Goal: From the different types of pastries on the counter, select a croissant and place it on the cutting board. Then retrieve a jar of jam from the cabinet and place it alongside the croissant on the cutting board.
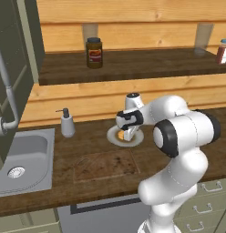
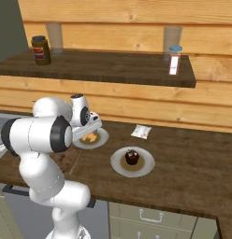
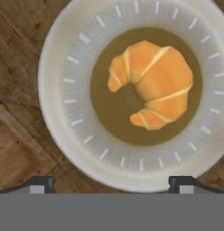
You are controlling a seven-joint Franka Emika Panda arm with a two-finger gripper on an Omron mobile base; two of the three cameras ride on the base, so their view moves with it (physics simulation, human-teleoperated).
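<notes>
The golden-orange croissant (image 3: 152, 83) lies on a pale round plate (image 3: 64, 90) on the dark wood counter (image 1: 55, 191). My gripper (image 3: 111, 184) hangs open just above the plate, its fingertips (image 3: 41, 182) spread wide at the plate's near rim with nothing between them. From the left base view, the gripper (image 1: 125, 133) hovers over the croissant (image 1: 120, 135), with the cutting board (image 1: 105, 166) lying bare in front of the plate (image 1: 137, 140). A dark-brown cupcake (image 2: 132, 157) sits on a second plate (image 2: 145, 167) to the right. The jar of jam is on the shelf.
On the shelf above stand a tall dark-brown jar with a red label (image 1: 94, 53) and a slim blue-lidded jar (image 2: 174, 59). A sink (image 1: 23, 159) and soap dispenser (image 1: 67, 124) are at the left. A white packet (image 2: 141, 131) lies behind the cupcake.
</notes>
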